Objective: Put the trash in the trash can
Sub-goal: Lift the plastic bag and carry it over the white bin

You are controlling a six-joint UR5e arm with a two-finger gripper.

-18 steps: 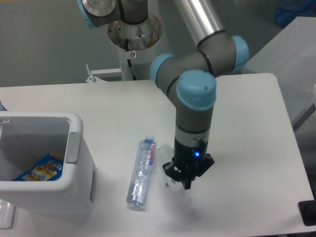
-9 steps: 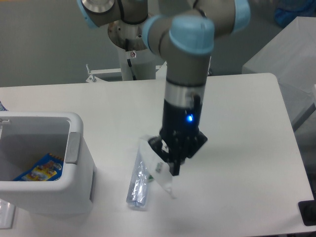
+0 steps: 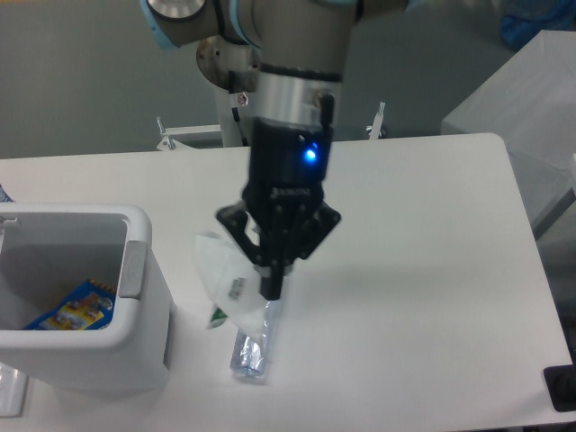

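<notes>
My gripper (image 3: pixel 265 281) is shut on the crumpled translucent plastic wrapper (image 3: pixel 225 279) and holds it in the air, to the right of the trash can. The wrapper hangs to the left of the fingers. The crushed clear water bottle (image 3: pixel 254 344) lies on the table below; only its lower end shows, the rest is hidden behind the gripper and wrapper. The white trash can (image 3: pixel 135 261) with a grey side panel stands at the left edge of the table.
A flat blue-and-yellow printed packet (image 3: pixel 76 306) lies inside the trash can. The arm's base (image 3: pixel 238 63) stands behind the table at the back. A black object (image 3: pixel 560 387) sits at the table's front right corner.
The gripper has lifted the wrapper off the table and carried it up and left, from right of the bottle to above it, closer to the trash can. The bottle has not moved.
</notes>
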